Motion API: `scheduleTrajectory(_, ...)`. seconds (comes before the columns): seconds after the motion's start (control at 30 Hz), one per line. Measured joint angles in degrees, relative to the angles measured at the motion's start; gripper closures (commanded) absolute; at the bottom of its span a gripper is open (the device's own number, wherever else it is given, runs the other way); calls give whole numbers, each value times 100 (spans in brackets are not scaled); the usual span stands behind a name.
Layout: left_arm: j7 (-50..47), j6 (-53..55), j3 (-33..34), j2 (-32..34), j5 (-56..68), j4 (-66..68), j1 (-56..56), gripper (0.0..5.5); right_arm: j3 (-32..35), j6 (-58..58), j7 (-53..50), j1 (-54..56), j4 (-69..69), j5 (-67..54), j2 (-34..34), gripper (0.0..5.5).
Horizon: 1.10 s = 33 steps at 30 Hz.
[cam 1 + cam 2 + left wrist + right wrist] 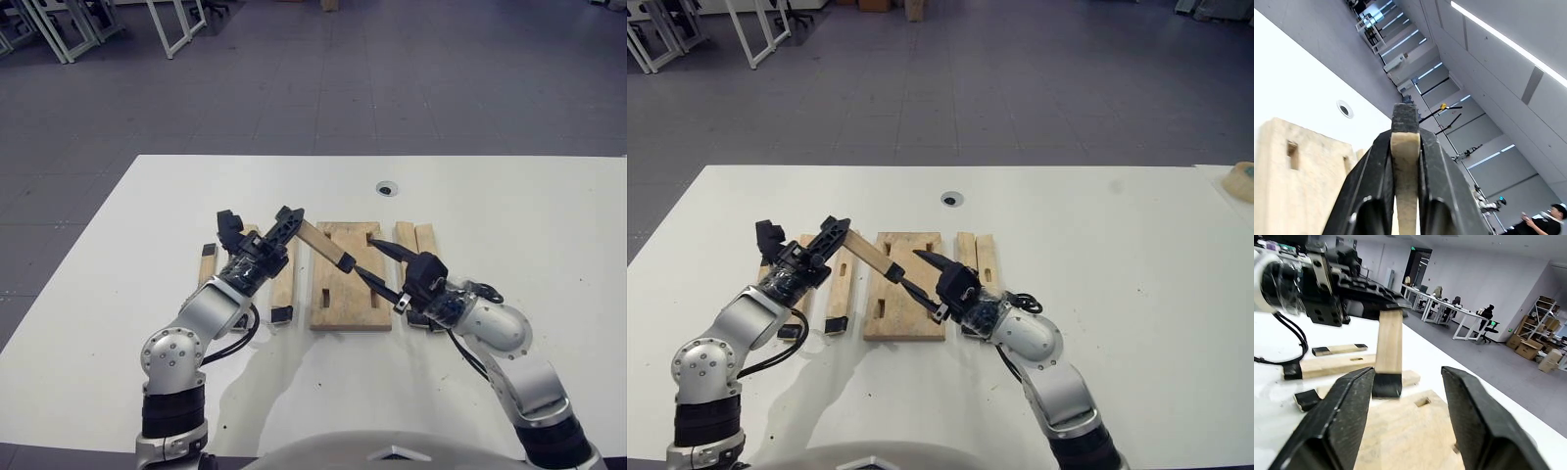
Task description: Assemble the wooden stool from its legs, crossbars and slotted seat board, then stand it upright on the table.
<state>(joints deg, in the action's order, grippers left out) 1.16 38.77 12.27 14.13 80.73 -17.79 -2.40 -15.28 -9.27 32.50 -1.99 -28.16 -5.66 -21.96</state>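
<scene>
The slotted seat board (343, 296) lies flat on the white table. My left gripper (284, 228) is shut on a wooden crossbar (323, 245) and holds it slanted above the board, black-capped end down. The left wrist view shows both fingers (1371, 171) clamped on that crossbar (1404, 147). My right gripper (364, 257) is open just right of the crossbar's black cap, one finger above it and one below. In the right wrist view the cap (1387, 384) sits beside one finger (1337, 416), over the board (1400, 431).
More wooden pieces lie flat on either side of the board: three on its left (284, 289) (207, 262) and two on its right (406, 235) (425, 238). A round cable hole (388, 187) is in the table behind the board. The table's far right has a round beige object at its edge.
</scene>
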Motion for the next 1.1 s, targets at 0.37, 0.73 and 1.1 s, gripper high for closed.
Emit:
scheduleTrajectory(0.37, -110, -1397, 635, 907, -3242, 1047, -338, 510, 260, -137, -358, -296, 661, 250, -150, 278)
scheduleTrajectory(0.73, -65, -1429, 916, 540, -3838, 1172, -46, 510, 277, -135, -435, -407, 742, 345, -142, 278)
scheduleTrajectory(1.1, -402, -1039, 1037, 168, -3738, 349, -113, 510, 256, -147, -428, -402, 821, 454, -143, 278)
